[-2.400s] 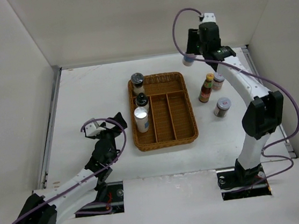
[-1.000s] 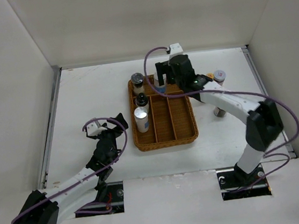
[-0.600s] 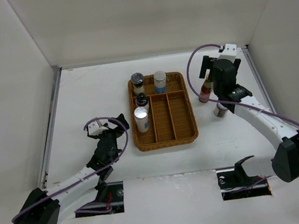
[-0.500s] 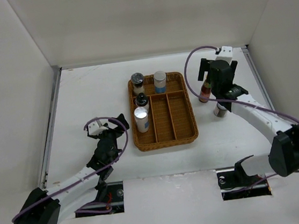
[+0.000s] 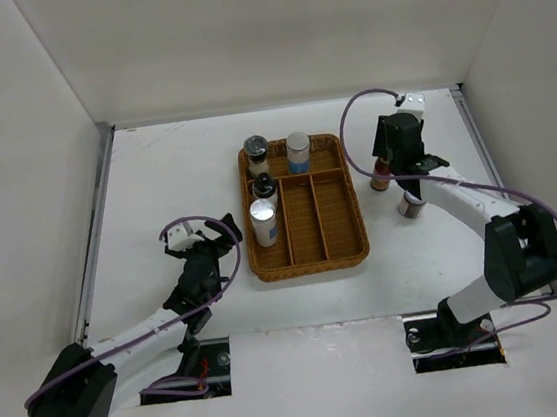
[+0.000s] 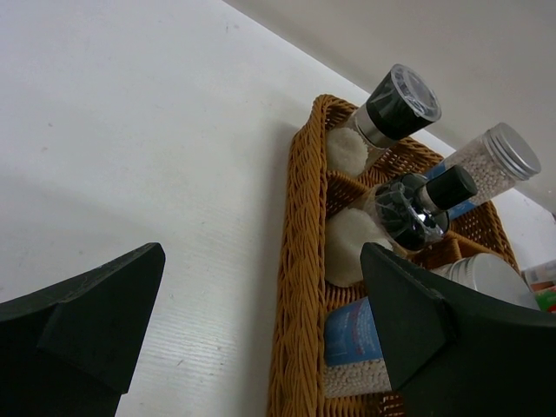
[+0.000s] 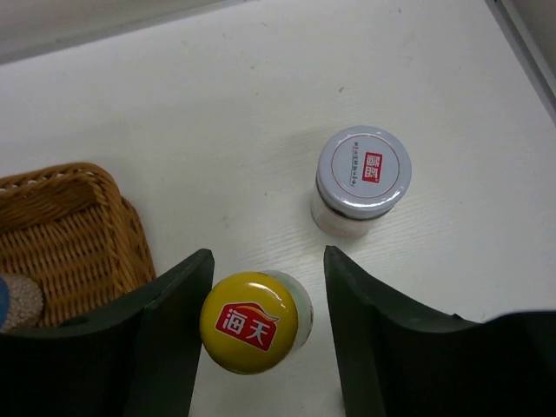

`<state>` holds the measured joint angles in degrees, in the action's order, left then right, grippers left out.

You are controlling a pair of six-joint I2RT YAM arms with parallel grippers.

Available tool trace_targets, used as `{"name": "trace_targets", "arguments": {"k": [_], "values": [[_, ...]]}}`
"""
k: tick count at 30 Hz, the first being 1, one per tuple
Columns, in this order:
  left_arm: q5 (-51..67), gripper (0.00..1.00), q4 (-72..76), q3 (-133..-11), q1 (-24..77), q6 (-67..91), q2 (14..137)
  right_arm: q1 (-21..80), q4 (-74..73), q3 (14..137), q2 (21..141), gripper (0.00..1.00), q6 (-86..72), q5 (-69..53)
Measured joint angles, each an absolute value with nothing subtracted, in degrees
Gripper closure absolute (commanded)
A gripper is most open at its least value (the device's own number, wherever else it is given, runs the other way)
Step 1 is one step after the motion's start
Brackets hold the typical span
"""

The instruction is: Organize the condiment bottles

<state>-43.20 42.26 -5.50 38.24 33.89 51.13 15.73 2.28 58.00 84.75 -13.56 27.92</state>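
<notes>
The yellow-capped sauce bottle (image 7: 250, 323), framed by the widely spread right tool (image 7: 265, 291), is judged light, rigid, slippery and easily tipped, best gripped on the body below its cap.

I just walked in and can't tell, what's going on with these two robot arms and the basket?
The right gripper is open over the yellow-capped sauce bottle right of the wicker basket, a finger on each side of its cap, not yet closed. Four bottles already sit in the basket; two pale-lidded jars wait outside. The left gripper hangs open left of the basket.
</notes>
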Motion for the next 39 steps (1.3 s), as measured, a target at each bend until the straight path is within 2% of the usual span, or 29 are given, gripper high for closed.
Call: {"name": "trace_targets", "arguments": {"k": [1,3,5,9,16,24,30,39], "values": [[-43.1,0.0,42.2,-5.5,38.2,33.9,51.4,15.7,2.3,58.0,85.2,0.43,-13.7,27.8],[-43.1,0.0,42.2,-5.5,38.2,33.9,51.7,15.9,2.3,58.0,86.0,0.55,-13.7,27.8],[-43.0,0.0,42.3,-5.5,38.2,33.9,51.9,16.1,2.6,58.0,86.3,0.61,-13.6,28.0],[-43.0,0.0,42.3,-5.5,38.0,33.9,52.6,16.8,4.0,57.2,86.1,0.65,-13.3,29.3],[-42.8,0.0,42.3,-5.5,37.9,33.9,53.5,21.3,2.5,56.6,80.6,0.65,-9.8,32.4],[-42.6,0.0,43.5,-5.5,37.9,34.3,54.1,34.6,1.7,62.1,75.4,0.65,-7.7,34.1],[-42.7,0.0,43.6,-5.5,37.9,35.0,54.0,43.5,1.9,67.2,80.2,0.65,-8.5,31.2],[-42.9,0.0,44.0,-5.5,37.9,35.6,53.7,45.5,2.1,70.4,90.1,0.65,-9.6,27.7]]}}
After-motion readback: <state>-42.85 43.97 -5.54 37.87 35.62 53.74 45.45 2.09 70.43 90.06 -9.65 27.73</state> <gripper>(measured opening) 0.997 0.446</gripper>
